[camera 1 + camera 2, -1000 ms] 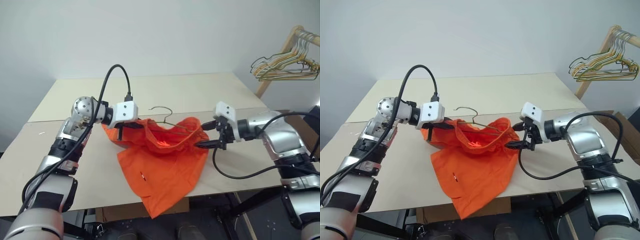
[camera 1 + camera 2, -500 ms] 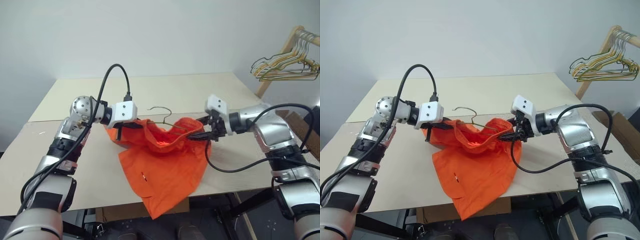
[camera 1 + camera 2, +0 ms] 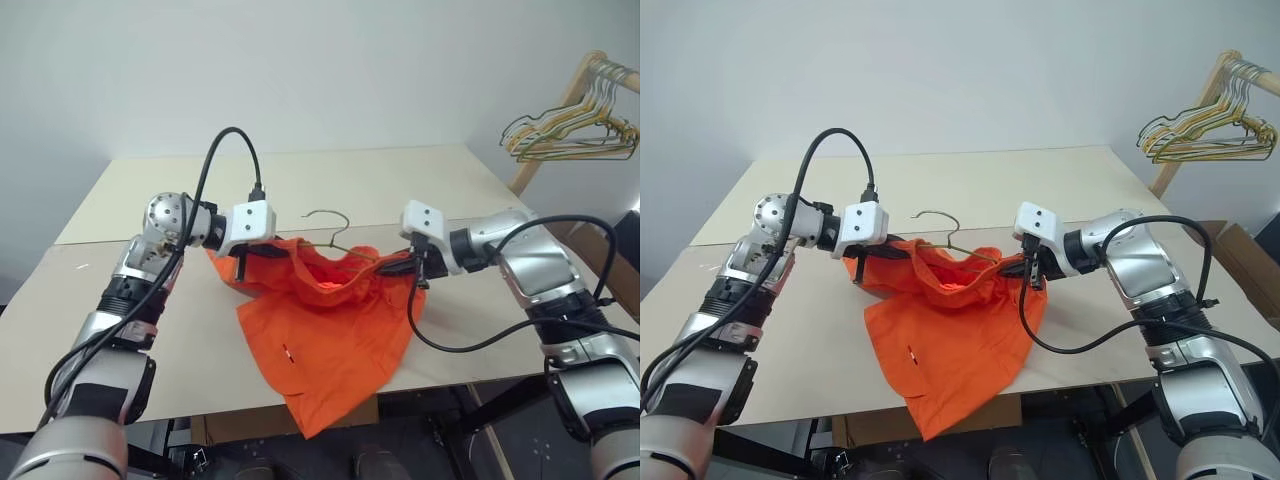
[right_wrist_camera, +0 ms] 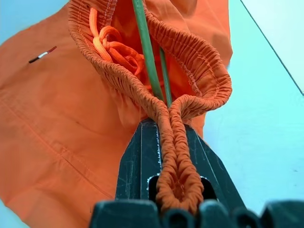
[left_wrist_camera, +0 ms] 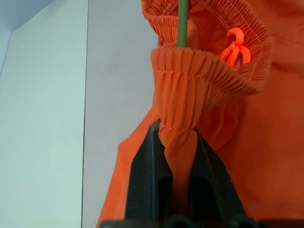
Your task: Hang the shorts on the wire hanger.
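The bright orange shorts (image 3: 325, 325) lie on the table, with one leg hanging over the front edge. Both ends of their gathered waistband are lifted. The thin wire hanger (image 3: 326, 219) sits inside the waistband, its hook pointing away from me. Its wire (image 4: 145, 47) runs down into the waist opening. My left gripper (image 5: 176, 132) is shut on the left end of the waistband. The right gripper (image 4: 168, 127) is shut on the right end. The two grippers (image 3: 240, 266) (image 3: 402, 266) face each other across the shorts.
A bunch of yellow-green wire hangers (image 3: 570, 130) hangs on a wooden rack at the far right. The pale table (image 3: 182, 336) has bare surface left of the shorts, and a second tabletop (image 3: 300, 175) adjoins behind. A cardboard box (image 3: 1245, 255) stands on the right.
My right gripper moved left from beside the shorts to the waistband's right end and shut on it. The left gripper kept its grip and place.
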